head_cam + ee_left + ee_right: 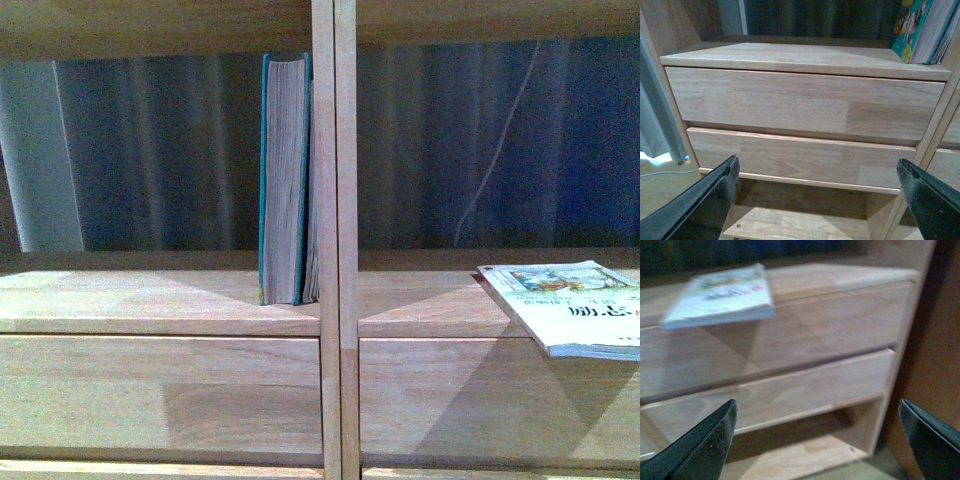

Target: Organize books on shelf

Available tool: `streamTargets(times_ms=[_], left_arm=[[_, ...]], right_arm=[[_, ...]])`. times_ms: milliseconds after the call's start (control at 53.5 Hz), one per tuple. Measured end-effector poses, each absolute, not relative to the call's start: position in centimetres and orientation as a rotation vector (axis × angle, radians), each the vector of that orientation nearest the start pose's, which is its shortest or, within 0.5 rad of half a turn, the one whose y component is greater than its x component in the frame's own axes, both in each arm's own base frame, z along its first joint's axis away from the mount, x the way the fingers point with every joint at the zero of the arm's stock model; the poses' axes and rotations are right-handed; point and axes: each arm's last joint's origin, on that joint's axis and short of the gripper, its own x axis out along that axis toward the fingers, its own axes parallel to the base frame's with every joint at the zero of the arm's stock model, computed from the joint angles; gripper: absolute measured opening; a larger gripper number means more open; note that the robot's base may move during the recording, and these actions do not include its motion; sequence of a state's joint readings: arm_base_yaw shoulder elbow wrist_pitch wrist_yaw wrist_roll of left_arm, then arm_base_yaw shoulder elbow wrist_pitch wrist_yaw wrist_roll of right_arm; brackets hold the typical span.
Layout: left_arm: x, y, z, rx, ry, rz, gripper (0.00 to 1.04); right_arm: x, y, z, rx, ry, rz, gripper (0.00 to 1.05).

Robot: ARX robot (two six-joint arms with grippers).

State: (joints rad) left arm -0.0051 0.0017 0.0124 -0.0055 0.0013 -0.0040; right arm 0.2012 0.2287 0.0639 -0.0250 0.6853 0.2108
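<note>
The central upright (335,200) of the pale wooden shelf (150,300) serves as the marker for everything else. Just left of it, in the open compartment, the thick teal book (283,180) stands upright with its pale page edges facing out. A second thin band of pages is squeezed between it and the upright, but I cannot tell whether that is a separate volume. Right of the upright and well apart from it, the thin white paperback (565,305) lies flat on the ledge above the drawer fronts (160,390), one corner jutting past the front edge. The frame cuts off its far side, so its spine is hidden, and the cover lettering is too small to read; in the right wrist view the paperback is only a blur. Behind both compartments hangs a dark pleated curtain (160,150), with a pale cable (490,150) running down it to the right of the upright. The left gripper (815,200) faces the two drawer fronts left of the upright, its dark fingers (695,205) spread wide with nothing between them; only their tips show. The right gripper (815,440) is likewise splayed and empty before the drawers right of the upright, its fingers cropped by the frame. The shelf's top and legs lie outside every view.
</note>
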Motion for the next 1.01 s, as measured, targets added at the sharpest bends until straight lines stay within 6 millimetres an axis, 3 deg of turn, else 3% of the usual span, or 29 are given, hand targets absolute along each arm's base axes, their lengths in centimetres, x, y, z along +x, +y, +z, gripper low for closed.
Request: streamTargets(times_ms=[56, 93, 299, 523, 1009], left_arm=[[9.7, 0.0, 16.7, -0.004, -0.005, -0.004, 0.97], [9.7, 0.0, 16.7, -0.004, -0.005, -0.005, 0.97], [9.7, -0.1, 16.7, -0.004, -0.005, -0.005, 0.97], [9.7, -0.1, 16.7, -0.004, -0.005, -0.005, 0.97], [9.7, -0.1, 16.7, -0.004, -0.005, -0.005, 0.97]], right_arm=[[10.8, 0.0, 16.3, 0.176, 0.159, -0.634, 0.98], [11.1, 0.0, 16.5, 0.220, 0.171, -0.636, 0.98], [14.2, 1.0, 17.9, 0.543, 0.238, -0.514, 0.98], [18.0, 2.4, 17.9, 0.846, 0.328, -0.388, 0.98], [25.4, 3.8, 18.7, 1.122, 0.327, -0.355, 0.98]])
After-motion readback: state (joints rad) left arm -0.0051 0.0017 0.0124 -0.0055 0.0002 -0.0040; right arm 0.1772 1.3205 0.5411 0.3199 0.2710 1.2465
